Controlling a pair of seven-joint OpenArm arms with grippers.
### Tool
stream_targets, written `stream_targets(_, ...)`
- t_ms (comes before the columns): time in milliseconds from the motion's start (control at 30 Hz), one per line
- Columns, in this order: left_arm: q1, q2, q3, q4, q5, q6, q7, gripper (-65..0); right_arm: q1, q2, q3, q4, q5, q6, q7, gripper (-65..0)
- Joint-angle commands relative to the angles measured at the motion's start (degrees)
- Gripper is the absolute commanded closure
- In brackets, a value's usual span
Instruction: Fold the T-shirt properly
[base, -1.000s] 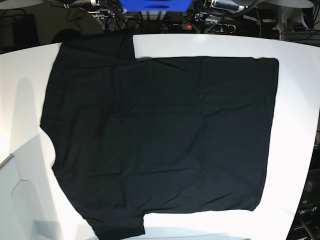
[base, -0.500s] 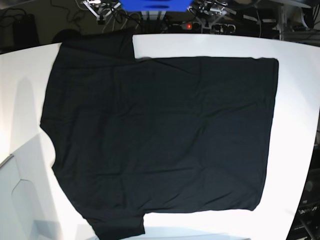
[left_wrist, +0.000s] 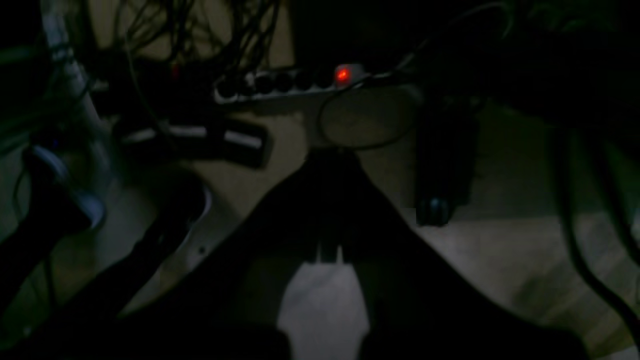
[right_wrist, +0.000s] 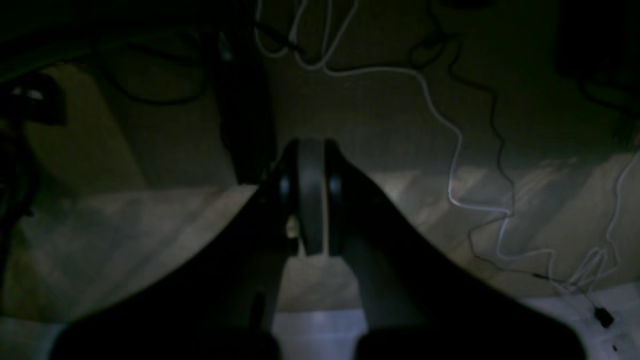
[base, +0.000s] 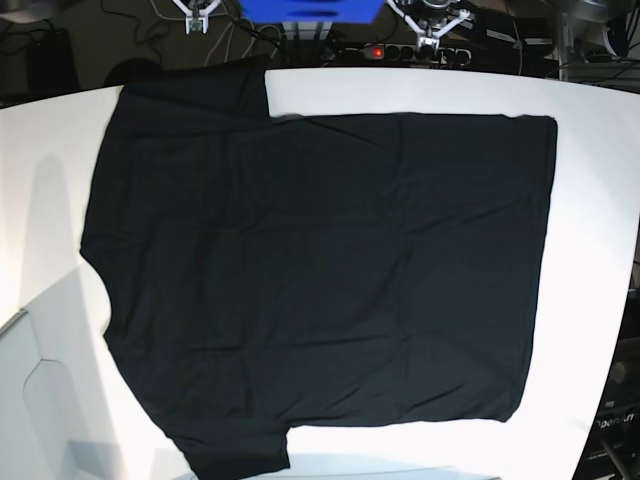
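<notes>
T-shirt lying flat, spread over most of white desk, plain black side showing, one sleeve reaching far edge, other at near edge; nothing resting on cloth

Left gripper and right gripper hanging beyond far edge, well apart from shirt, jaws of both pressed together, holding nothing

Power strip glowing red, lying among dark cables on floor behind desk; white cable trailing across floor

Both arms sit at the frame's top edge: left gripper upper right, right gripper upper left, jaws closed, empty.
</notes>
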Motion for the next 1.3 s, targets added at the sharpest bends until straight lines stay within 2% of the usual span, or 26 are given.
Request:
stream_targets(0,2.5,-1.0,-0.2,1.9,0.0,0.3,-0.3,0.0,-2.5,0.3,0.3,3.5,0.0,0.8,1.2,0.0)
stream_targets(133,7.1,-2.5,-0.3,9.0,0.0,0.3,-0.3,0.0,-10.0,0.3,0.3,17.8,0.0,0.8,1.2,0.0)
stream_targets(300,14.4,-3.6,-1.6,19.8,0.0,0.3,-0.3,0.0,-17.4,0.3,0.1,30.2,0.0,0.8,1.1,0.0)
stream_targets(467,22.2,-3.3,-6.3,31.8,0.0,0.2,-0.3,0.0,-23.5,0.3,0.1,39.6,0.0,0.9,1.2,0.0)
stream_targets(700,31.4,-3.3,-7.9,47.9,0.0,0.1,-0.3,0.0,-31.9,0.3,0.0,52.8,0.0,0.9,1.2,0.0)
stream_targets(1033,38.1,-3.4,-8.8,62.9,0.0,0.1,-0.3,0.0,-39.4,0.3,-0.1,67.2,0.0,1.0,1.5,0.0)
stream_targets(1133,38.0,-3.3,-10.6,65.1,0.0,0.1,-0.3,0.0,-39.1,0.3,-0.1,67.1,0.0,1.0,5.6,0.0)
stream_targets(1267,36.6,-3.3,-12.1,66.2,-0.1,0.1,-0.3,0.0,-38.5,0.3,0.3,67.1,0.0,1.0,14.3,0.0)
